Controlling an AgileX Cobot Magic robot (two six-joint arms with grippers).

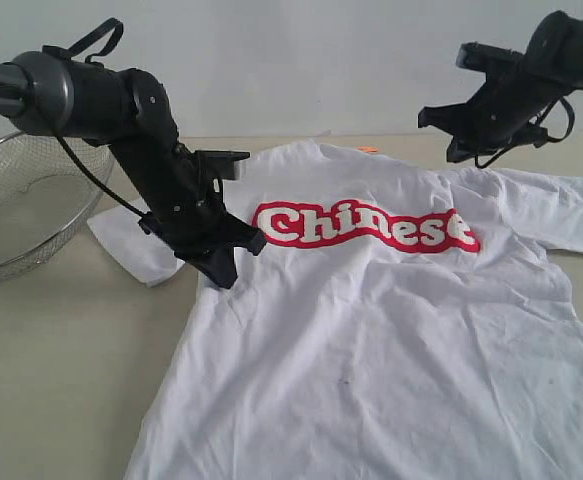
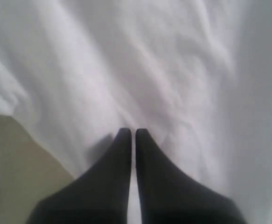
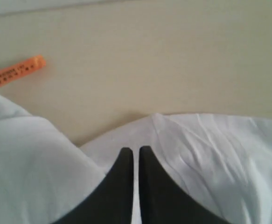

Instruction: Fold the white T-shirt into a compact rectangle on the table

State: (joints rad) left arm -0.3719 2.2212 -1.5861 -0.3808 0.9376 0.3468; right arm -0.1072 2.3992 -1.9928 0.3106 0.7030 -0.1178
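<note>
The white T-shirt [image 1: 371, 340] is lying spread out, front up, on the pale bench [image 1: 51, 360], its red lettering [image 1: 366, 228] stretching between the two claws. The left claw [image 2: 133, 133] is hanging over the cloth beside the sleeve, jaws pressed together on a pinch of it (only a thin slit is showing between them). The right claw [image 3: 136, 150] is hovering over the shirt's top edge, likewise pinched closed but empty, with bare bench just beyond its tips and an orange tag [image 3: 15, 71] lying there, apart from the tips. A wire basket [image 1: 16, 200] is sitting on the far side of the left claw from the lettering.
</note>
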